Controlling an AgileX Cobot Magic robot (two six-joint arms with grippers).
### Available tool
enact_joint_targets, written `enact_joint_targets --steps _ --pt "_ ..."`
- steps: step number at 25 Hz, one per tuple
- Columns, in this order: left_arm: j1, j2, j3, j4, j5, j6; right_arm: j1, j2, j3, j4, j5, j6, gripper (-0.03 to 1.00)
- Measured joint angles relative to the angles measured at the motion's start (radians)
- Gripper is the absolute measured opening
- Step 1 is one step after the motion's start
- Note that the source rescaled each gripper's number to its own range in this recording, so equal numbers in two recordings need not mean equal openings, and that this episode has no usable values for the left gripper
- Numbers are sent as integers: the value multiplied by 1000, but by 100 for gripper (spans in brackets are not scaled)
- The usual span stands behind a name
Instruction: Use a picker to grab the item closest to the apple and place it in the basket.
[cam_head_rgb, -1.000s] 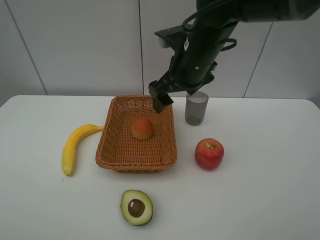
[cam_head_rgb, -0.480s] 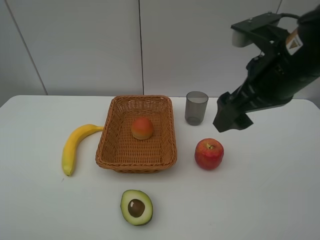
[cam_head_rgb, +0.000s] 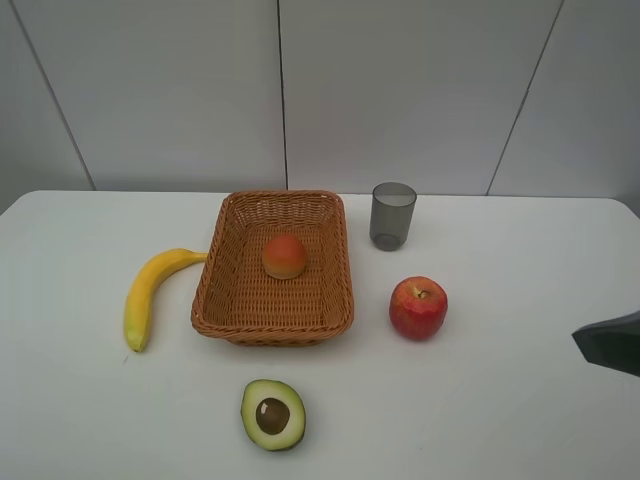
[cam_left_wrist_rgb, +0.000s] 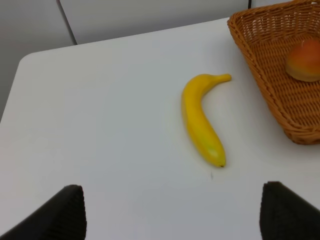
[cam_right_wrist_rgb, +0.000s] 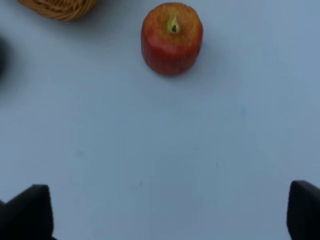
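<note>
The red apple (cam_head_rgb: 418, 307) stands on the white table, right of the wicker basket (cam_head_rgb: 228, 310). An orange-red round fruit (cam_head_rgb: 285, 256) lies inside the basket, touched by nothing. In the right wrist view the apple (cam_right_wrist_rgb: 172, 38) is ahead of my right gripper (cam_right_wrist_rgb: 167, 212), which is open and empty. Only a dark tip of my right gripper (cam_head_rgb: 610, 343) shows at the right edge of the high view. My left gripper (cam_left_wrist_rgb: 175, 215) is open and empty, short of the banana (cam_left_wrist_rgb: 201, 121); it is out of the high view.
A grey cup (cam_head_rgb: 393, 215) stands behind the apple, right of the basket's far corner. The banana (cam_head_rgb: 150, 290) lies left of the basket. A halved avocado (cam_head_rgb: 272, 414) lies in front of the basket, pit up.
My right arm has swung from above the basket away to the right, to the frame's edge. The round fruit has stayed in the basket.
</note>
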Motion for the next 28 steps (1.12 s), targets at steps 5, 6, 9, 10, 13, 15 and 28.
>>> enact_joint_targets --steps 5,6,9,10,13,15,28 --pt "0 0 0 0 0 0 0 -226 63 43 13 15 100" --pt "0 0 0 0 0 0 0 -271 78 53 10 17 100" --pt "0 0 0 0 0 0 0 -352 125 81 -8 17 100" --pt "0 0 0 0 0 0 0 -375 138 88 -12 17 100" --pt "0 0 0 0 0 0 0 -416 152 98 -12 8 100" --pt "0 0 0 0 0 0 0 -432 161 98 -8 1 100" --pt "0 0 0 0 0 0 -4 -504 170 112 12 -25 100"
